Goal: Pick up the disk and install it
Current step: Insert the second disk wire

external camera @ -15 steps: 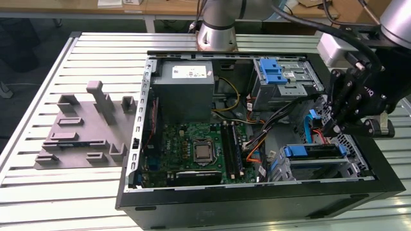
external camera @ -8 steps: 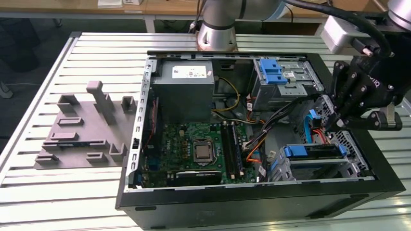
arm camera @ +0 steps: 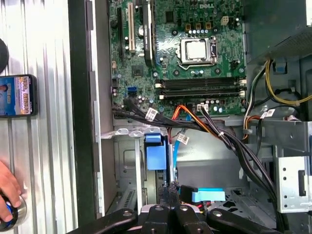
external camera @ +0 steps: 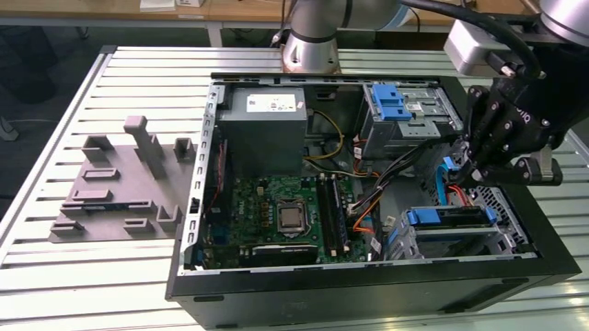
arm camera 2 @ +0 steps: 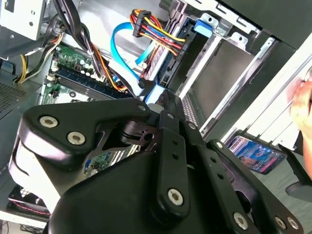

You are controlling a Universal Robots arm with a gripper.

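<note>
The disk (external camera: 456,217) stands on edge in the lower bay at the front corner of the open computer case (external camera: 368,289), on the exterior view's right. It is dark along the top, with blue carrier ends. In the first wrist view its blue end (arm camera: 156,153) sits in the silver bay. My gripper (external camera: 467,181) hangs just above the disk's rear end. Its fingertips lie close together in the first wrist view (arm camera: 170,192), and I see nothing clamped between them. In the second wrist view the gripper (arm camera 2: 157,97) points at a pale blue edge beside the cables.
A blue data cable (arm camera 2: 122,44) and bundled power wires (arm camera 2: 156,29) crowd the bay. The grey power supply (external camera: 267,131), the motherboard (external camera: 285,214) and the upper cage with a blue latch (external camera: 396,103) fill the case. A grey fixture (external camera: 120,186) lies outside it. A phone (arm camera: 19,95) and a hand (arm camera: 9,190) rest on the slatted table.
</note>
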